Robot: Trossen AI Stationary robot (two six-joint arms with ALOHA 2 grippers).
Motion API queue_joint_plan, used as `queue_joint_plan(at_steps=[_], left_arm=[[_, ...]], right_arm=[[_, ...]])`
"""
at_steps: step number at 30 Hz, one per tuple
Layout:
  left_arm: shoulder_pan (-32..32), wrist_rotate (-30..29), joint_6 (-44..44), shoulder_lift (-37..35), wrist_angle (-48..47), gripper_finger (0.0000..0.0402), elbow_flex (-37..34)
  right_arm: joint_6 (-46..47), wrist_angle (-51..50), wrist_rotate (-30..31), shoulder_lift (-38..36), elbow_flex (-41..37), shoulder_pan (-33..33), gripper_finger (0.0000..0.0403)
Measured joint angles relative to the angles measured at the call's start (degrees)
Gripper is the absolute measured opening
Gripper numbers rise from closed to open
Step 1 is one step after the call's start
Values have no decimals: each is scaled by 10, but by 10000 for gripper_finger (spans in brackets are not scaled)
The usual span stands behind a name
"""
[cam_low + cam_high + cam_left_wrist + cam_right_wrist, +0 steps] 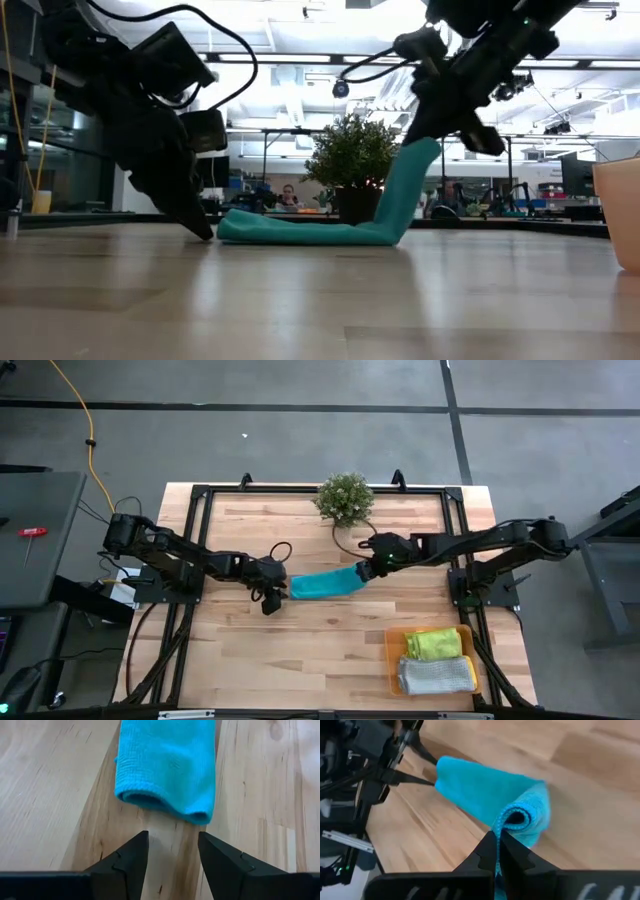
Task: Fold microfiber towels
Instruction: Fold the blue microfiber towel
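A teal microfiber towel (322, 584), folded into a long strip, lies across the middle of the table. Its left end (165, 800) rests on the wood, and its right end (415, 165) is raised off it. My right gripper (362, 571) is shut on that raised end. My left gripper (172, 847) stands open just left of the towel's resting end, its fingers apart and touching nothing. A lime green towel (438, 643) and a light grey towel (436, 676) lie folded in the orange tray (391, 660). My right gripper pinches the teal towel's folded right end (517, 822) between its two fingers, several layers together. The fingers slant down from the table's right side. That end is lifted clear, and the strip slopes down to its left part (290, 232), which lies flat on the table.
A small potted plant (345, 498) stands at the far middle of the table, close behind my right gripper. The orange tray sits at the near right corner. Bare wood lies near the front and left of the towel.
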Motion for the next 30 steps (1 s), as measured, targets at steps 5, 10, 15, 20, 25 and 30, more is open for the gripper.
queue_joint_plan(at_steps=[5, 10, 15, 20, 25, 30], left_arm=[[-10, -19, -1, 2, 16, 161, -1], [-14, -22, 0, 6, 26, 161, -1], [-14, -22, 18, 15, 36, 161, -1], [-14, -22, 16, 20, 46, 161, -1], [-14, -29, 15, 21, 52, 161, -1], [-15, -33, 15, 21, 53, 161, -1]], right_arm=[[18, 98, -10, 67, 0, 16, 0], [46, 222, -10, 132, 0, 21, 0], [80, 334, -10, 188, 0, 21, 0], [99, 410, -18, 234, 0, 21, 0], [104, 416, -41, 280, 32, 28, 0], [103, 416, -44, 333, 101, 32, 0]])
